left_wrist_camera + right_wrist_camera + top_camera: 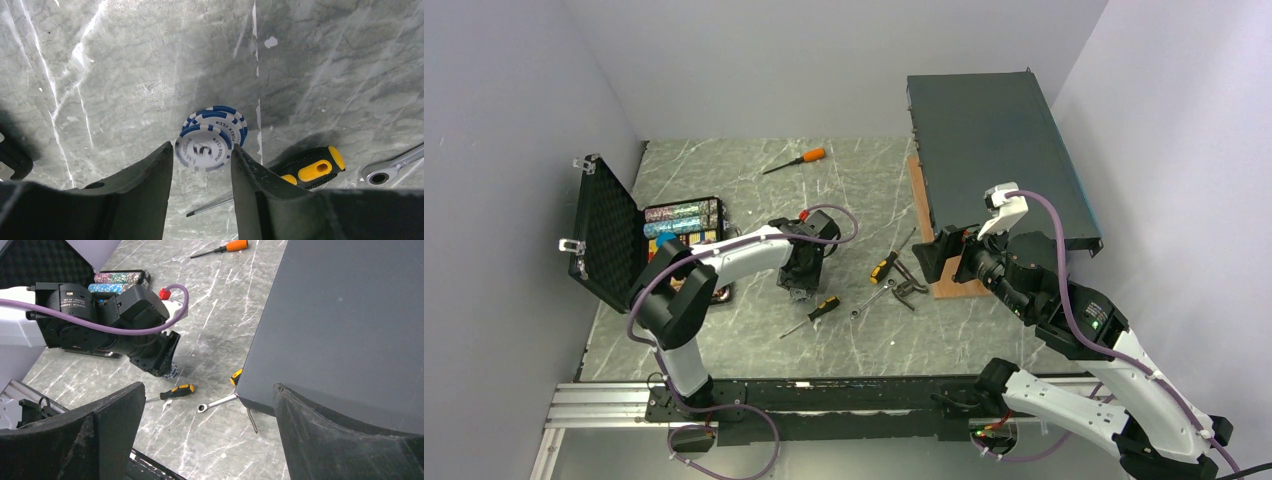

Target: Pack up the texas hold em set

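Note:
The black case stands open at the table's left, its egg-crate foam lid (609,235) upright and rows of multicoloured chips (679,222) in the tray; it also shows in the right wrist view (116,279). My left gripper (796,290) points down at the table's middle. In the left wrist view its fingertips (201,146) are on either side of a white and blue poker chip (202,150), just over two more blue and white chips (222,117) lying on the table. My right gripper (207,385) is open and empty, held above the table beside the rack box.
A yellow-handled screwdriver (310,170) lies just right of the left gripper, with a ratchet wrench (871,298) and a second yellow-handled screwdriver (884,266) further right. An orange screwdriver (809,156) lies at the back. The large dark rack box (994,150) rests on a wooden block (924,215).

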`<move>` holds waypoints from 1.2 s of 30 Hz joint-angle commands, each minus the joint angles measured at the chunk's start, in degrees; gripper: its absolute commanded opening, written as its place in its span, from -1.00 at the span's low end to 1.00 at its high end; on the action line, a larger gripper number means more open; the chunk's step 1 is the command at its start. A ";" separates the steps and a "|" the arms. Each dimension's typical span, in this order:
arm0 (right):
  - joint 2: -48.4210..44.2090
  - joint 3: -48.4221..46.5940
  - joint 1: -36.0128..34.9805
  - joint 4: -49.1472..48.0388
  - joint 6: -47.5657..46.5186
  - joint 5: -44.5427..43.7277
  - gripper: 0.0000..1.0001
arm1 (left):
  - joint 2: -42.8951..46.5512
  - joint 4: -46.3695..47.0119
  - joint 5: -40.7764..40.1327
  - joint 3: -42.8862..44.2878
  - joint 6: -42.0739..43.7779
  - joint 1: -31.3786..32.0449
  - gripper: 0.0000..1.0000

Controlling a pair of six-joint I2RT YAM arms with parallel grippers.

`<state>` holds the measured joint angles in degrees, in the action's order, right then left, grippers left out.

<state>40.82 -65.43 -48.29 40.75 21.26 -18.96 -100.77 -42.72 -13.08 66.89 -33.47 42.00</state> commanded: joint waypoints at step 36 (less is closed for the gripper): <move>-0.55 0.36 0.11 -1.42 0.26 -0.28 1.00 | -6.72 -7.63 7.09 6.48 -24.45 -5.79 0.66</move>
<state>40.58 -65.36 -48.29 40.53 21.21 -18.98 -106.87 -49.21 -5.85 71.68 -56.18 36.10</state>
